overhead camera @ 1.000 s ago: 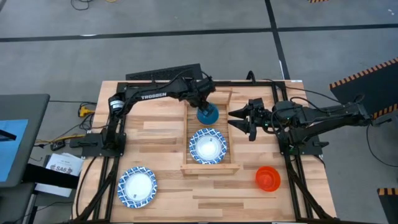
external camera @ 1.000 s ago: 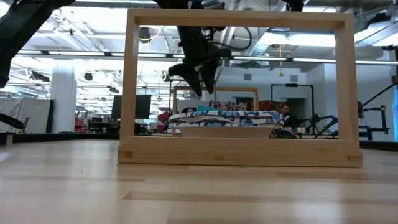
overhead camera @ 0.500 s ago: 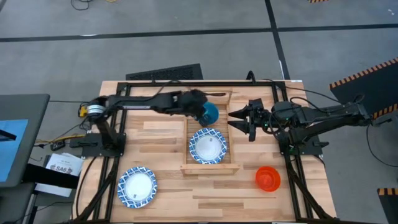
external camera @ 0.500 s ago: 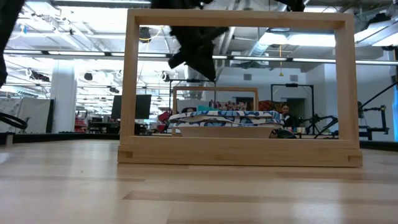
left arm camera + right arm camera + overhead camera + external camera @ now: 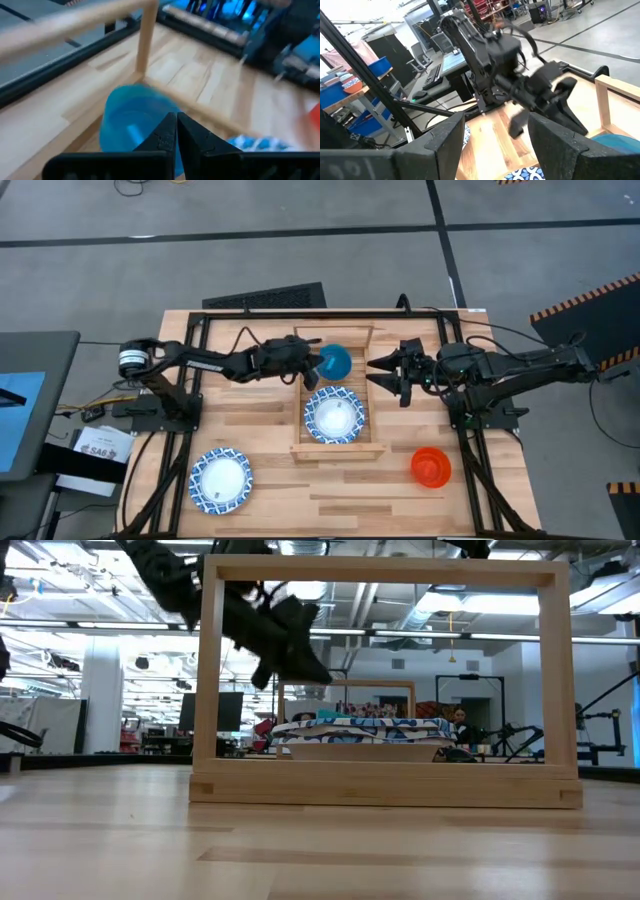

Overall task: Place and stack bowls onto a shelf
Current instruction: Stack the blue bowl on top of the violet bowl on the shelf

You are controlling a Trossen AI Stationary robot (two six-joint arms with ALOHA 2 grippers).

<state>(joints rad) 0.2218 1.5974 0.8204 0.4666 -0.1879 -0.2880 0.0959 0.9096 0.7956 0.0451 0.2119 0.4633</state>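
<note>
A teal bowl (image 5: 335, 362) sits on its base at the far end of the shelf (image 5: 303, 412). Nearer on the shelf lies a white bowl with a blue patterned rim (image 5: 334, 414). My left gripper (image 5: 316, 364) is shut with nothing between its fingers. It hovers over the shelf's left rail, just left of the teal bowl (image 5: 127, 127) and well above it in the low view (image 5: 320, 675). My right gripper (image 5: 376, 368) stands open beside the shelf's right rail, holding nothing (image 5: 495, 150).
A second white patterned bowl (image 5: 220, 480) lies near the table's front left. An orange-red bowl (image 5: 431, 466) lies at the front right. In the low view the shelf's upright wooden frame (image 5: 385, 790) stands across the middle. A black mat lies beyond the table's far edge.
My left gripper has shut and shifted a little toward the table's front, tipping from pointing down to a flatter slant. The teal bowl has stayed on the shelf. My right gripper has kept still.
</note>
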